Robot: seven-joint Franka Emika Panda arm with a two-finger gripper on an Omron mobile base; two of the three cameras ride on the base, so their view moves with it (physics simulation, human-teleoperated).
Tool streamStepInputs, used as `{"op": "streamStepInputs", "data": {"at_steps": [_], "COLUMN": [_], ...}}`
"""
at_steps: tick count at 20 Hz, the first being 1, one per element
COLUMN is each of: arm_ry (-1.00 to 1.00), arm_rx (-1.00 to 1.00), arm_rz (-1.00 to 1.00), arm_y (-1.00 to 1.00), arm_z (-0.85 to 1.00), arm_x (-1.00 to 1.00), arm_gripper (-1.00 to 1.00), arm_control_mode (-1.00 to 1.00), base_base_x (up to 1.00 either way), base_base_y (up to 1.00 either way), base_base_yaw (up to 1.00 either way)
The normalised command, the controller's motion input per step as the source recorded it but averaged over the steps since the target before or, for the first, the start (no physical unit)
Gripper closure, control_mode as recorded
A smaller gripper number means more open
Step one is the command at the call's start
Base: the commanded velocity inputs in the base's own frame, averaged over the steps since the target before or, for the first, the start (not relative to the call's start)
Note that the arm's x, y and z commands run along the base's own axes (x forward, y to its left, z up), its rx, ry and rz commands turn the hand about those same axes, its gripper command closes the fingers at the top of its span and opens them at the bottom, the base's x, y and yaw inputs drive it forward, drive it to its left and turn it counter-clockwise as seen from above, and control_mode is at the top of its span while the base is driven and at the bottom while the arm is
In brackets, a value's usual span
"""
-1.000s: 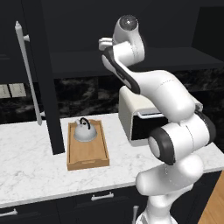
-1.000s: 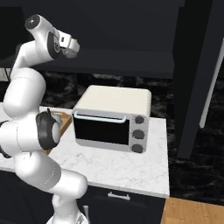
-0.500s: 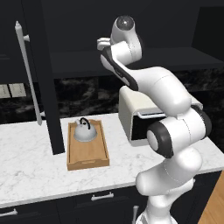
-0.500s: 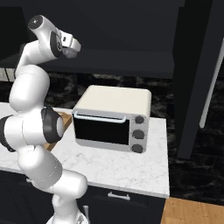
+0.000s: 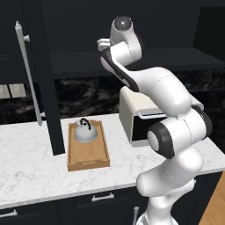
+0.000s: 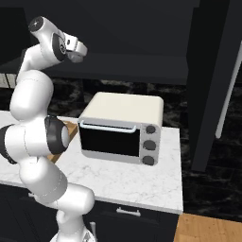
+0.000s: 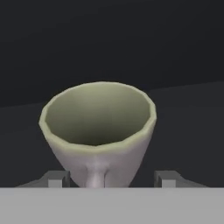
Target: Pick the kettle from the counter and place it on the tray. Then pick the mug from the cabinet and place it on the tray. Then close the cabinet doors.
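In the hand view, the two grey fingertips [image 7: 56, 178] of the claw [image 7: 109, 179] rose at the bottom of the frame, one at lower left and one at lower right, set wide apart. The mug [image 7: 98, 131] stood between them at the centre of the frame, pale outside and greenish inside, its side handle facing the camera at bottom centre. Neither fingertip visibly touched the mug's wall. Behind the mug lay the dark inner shelf [image 7: 188, 131] of the cabinet.

In the left base view, the marble worktop [image 5: 30, 171] crossed the lower half of the frame above dark drawers [image 5: 101, 200] with silver handles. The wooden tray [image 5: 88, 154] lay on it at centre left, long side running away from the camera. The kettle [image 5: 85, 132] sat in the tray's far half, black handle arching on top. A white toaster oven [image 5: 132, 110] stood to the right of the tray, partly behind the arm. One black cabinet door [image 5: 41, 74] with its long silver bar handle stood open at upper left, edge-on towards the camera. The arm's hand [image 5: 105, 44] reached into the cabinet [image 5: 176, 57] at top centre.

In the right base view, the hand [image 6: 75, 47] pointed into the cabinet at upper left, the toaster oven [image 6: 123, 125] filled the middle, and the other open door [image 6: 210, 80] hung at the right edge.
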Motion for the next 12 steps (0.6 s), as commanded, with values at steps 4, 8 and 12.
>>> {"op": "streamStepInputs", "data": {"at_steps": [4,8,12], "arm_ry": [-0.02,-0.03,-0.03], "arm_rx": [-0.03,-0.01,0.0], "arm_rz": [-0.07,-0.03,0.0], "arm_y": [0.0,0.0,0.0], "arm_z": [-0.12,-0.03,0.0], "arm_x": [0.0,-0.02,-0.27], "arm_gripper": [1.0,1.0,1.0], "arm_control_mode": [-1.0,-1.0,-1.0], "base_base_x": [0.0,0.0,0.0], "base_base_y": [0.0,0.0,0.0], "base_base_yaw": [0.0,0.0,0.0]}}
